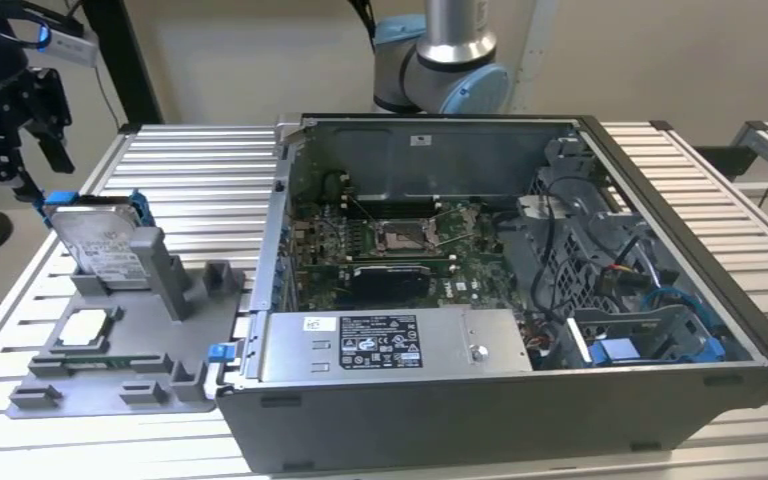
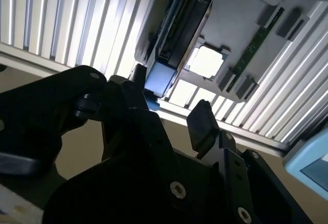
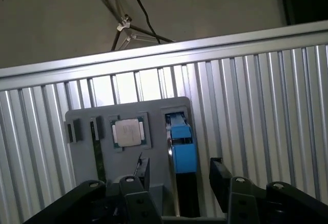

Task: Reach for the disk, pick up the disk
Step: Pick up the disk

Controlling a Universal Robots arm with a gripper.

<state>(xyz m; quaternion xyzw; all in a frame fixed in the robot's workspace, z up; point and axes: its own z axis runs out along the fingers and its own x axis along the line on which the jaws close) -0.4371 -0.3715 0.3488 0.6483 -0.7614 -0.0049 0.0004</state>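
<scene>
Flat silver-grey metal disk point(image 1: 101, 240) in bright blue plastic bracket: standing on edge in grey plastic holder point(image 1: 157, 335) on slatted worktop point(image 1: 197, 170), just below the tool point(image 3: 179, 175). Tool spread wide, holding nothing. Probably rigid, fairly heavy, slick-faced, shock-sensitive; best pinched across flat faces near top edge.

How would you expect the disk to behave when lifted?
Probably stiff: the disk looks like a flat metal slab, so likely heavy for its size. It leans on edge in the grey holder, so a sideways push might tip it.
</scene>
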